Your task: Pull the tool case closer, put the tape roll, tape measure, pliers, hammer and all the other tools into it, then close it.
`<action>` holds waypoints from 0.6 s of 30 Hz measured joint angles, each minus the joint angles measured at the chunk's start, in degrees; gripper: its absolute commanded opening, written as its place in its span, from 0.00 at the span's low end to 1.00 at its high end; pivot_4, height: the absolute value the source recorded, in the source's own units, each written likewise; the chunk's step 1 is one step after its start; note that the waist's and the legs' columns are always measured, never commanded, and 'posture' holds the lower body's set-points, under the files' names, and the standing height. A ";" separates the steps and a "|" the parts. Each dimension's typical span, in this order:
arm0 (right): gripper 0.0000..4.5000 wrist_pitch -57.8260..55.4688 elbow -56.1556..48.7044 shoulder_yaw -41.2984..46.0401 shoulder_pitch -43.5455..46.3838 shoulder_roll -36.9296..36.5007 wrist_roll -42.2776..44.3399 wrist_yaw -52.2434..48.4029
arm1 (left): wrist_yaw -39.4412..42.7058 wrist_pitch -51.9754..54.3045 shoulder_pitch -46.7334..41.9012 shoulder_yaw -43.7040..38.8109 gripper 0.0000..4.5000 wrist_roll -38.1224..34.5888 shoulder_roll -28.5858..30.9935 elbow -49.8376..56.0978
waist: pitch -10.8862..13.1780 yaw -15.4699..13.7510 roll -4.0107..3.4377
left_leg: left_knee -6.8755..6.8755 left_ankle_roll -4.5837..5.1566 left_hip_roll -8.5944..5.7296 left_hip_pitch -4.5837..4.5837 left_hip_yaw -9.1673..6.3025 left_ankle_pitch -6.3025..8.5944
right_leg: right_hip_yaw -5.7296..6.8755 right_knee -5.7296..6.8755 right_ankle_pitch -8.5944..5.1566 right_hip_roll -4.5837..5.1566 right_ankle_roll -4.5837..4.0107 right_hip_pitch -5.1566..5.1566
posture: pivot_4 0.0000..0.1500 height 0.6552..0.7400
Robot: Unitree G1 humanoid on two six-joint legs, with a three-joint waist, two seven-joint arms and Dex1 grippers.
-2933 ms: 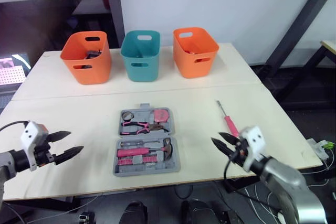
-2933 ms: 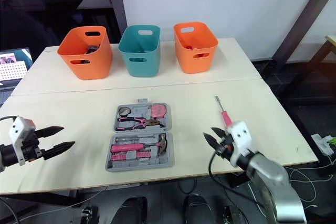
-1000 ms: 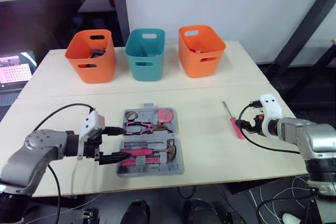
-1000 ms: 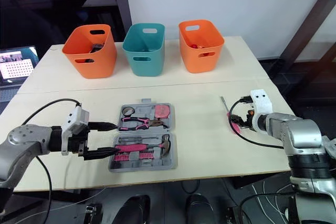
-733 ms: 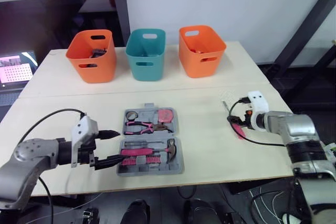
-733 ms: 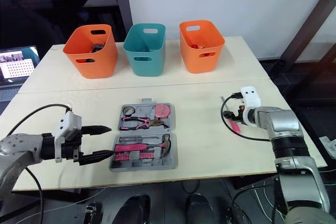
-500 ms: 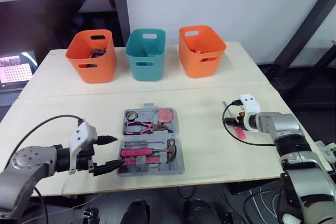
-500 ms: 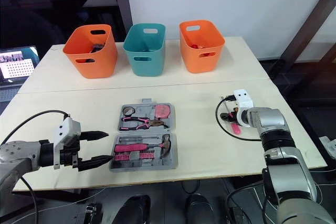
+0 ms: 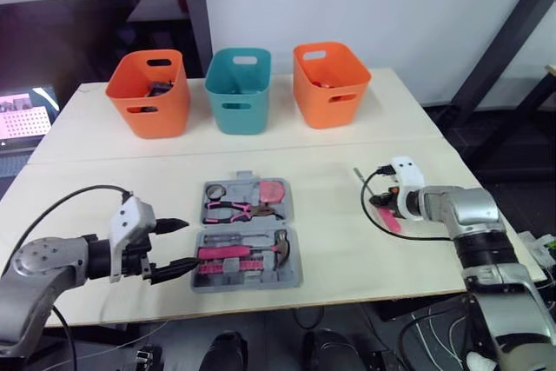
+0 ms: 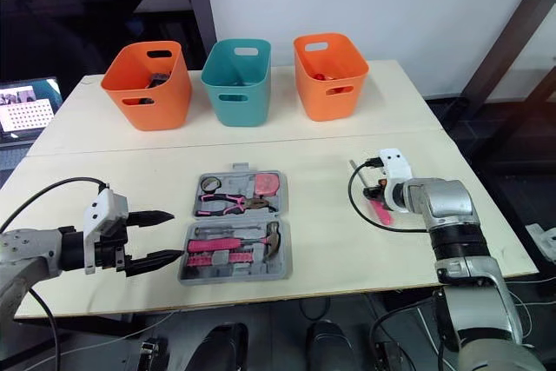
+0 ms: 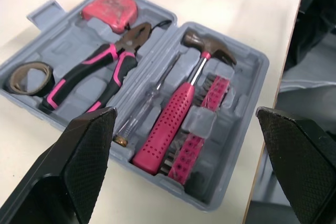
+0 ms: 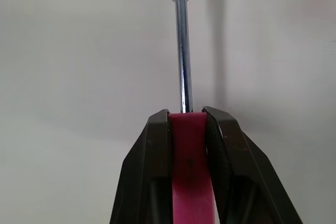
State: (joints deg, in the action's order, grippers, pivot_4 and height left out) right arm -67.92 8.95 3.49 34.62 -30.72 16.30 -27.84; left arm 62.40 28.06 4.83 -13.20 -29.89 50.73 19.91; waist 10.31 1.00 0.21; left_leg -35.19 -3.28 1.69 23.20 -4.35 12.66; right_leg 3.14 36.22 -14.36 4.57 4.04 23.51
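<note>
On the pale table [image 9: 347,254], right side | right gripper [image 12: 186,115] clamps pink-handled screwdriver [image 12: 181,51] | left gripper [image 9: 188,244] spread beside grey tool case [image 9: 247,284] | next: carry screwdriver into case

A pale table [image 9: 95,162] stands before a white wall [image 9: 400,6], beside a black post [image 9: 193,6].

**Open case, a gripper at each side**

The grey tool case [image 10: 234,278] is lying open near the front edge of the table [image 10: 330,245]. Its far half is holding the tape roll [image 10: 209,184], pliers [image 10: 228,203] and tape measure [image 10: 266,183], and its near half the hammer [image 10: 234,241]. The left gripper [image 10: 176,234] is hovering just beside the case's left side, black fingers spread wide (tips pointing at the case). Well apart to the right, the right gripper [image 10: 379,197] is clasping the pink handle of a screwdriver [image 10: 381,212]. An orange basket [image 10: 146,84], a teal basket [image 10: 236,80] and a second orange basket [image 10: 330,76] are standing in a row at the back.
</note>
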 measured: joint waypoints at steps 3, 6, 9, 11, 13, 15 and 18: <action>0.08 -10.74 -12.88 2.98 -3.15 7.92 1.98 4.75 | 0.40 -0.17 -0.75 0.72 1.00 -0.08 -0.08 -0.19 | 0.00 -0.06 0.00 | 0.03 0.00 0.05 -0.01 -0.01 0.00 | 0.01 0.02 0.00 -0.06 -0.02 0.03 | 1.00 1.00; 0.08 -18.29 -20.91 4.83 -5.21 14.53 2.05 9.43 | 0.78 -0.26 -1.11 1.12 1.00 -0.07 -0.09 -0.29 | 0.00 -0.29 -0.02 | -0.03 0.00 0.03 0.06 -0.01 0.00 | 0.00 0.02 -0.09 -0.03 -0.21 0.06 | 1.00 1.00; 0.08 -20.54 -24.90 6.00 -5.83 18.40 0.66 13.60 | 0.87 -0.34 -1.22 1.43 1.00 -0.02 -0.22 -0.90 | -0.01 -0.36 0.00 | -0.09 0.00 0.02 0.07 -0.01 0.00 | -0.01 0.00 -0.07 -0.01 -0.23 0.03 | 1.00 1.00; 0.08 -21.39 -25.84 6.01 -7.01 19.53 -0.29 15.61 | 0.82 -0.39 -1.46 1.97 1.00 0.04 -0.38 -0.91 | -0.01 -0.35 0.00 | -0.08 0.00 0.02 0.07 -0.01 0.00 | -0.01 0.00 -0.07 -0.01 -0.24 0.03 | 1.00 1.00; 0.08 -22.34 -26.27 5.86 -8.16 20.57 -0.88 17.01 | 0.76 -0.59 -1.70 2.47 1.00 0.15 -0.75 -0.91 | -0.01 -0.18 -0.01 | -0.04 0.00 0.02 0.06 -0.01 0.00 | -0.02 0.00 -0.07 -0.03 -0.25 0.07 | 1.00 1.00; 0.08 -22.71 -26.55 5.39 -8.87 21.41 -1.58 18.15 | 0.64 -1.06 -2.13 3.04 1.00 0.35 -1.20 -0.91 | -0.01 -0.03 -0.01 | -0.01 0.00 0.03 0.06 -0.01 0.00 | -0.03 0.02 -0.07 -0.05 -0.25 0.09 | 1.00 1.00; 0.08 -22.69 -26.67 4.91 -8.92 22.45 -2.12 19.22 | 0.52 -1.46 -2.48 3.32 1.00 0.70 -1.33 -0.92 | -0.01 0.18 -0.01 | 0.00 0.00 0.04 0.05 -0.01 0.00 | -0.04 0.02 -0.07 -0.07 -0.25 0.10 | 1.00 1.00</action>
State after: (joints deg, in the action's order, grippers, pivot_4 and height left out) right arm -90.61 -17.72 8.40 25.70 -8.27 14.18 -8.61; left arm 62.92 26.60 2.35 -9.88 -29.20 49.40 18.99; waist 10.30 1.18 0.20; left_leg -35.19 -3.28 1.73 23.25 -4.36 12.66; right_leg 3.10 36.25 -14.42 4.50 3.79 23.61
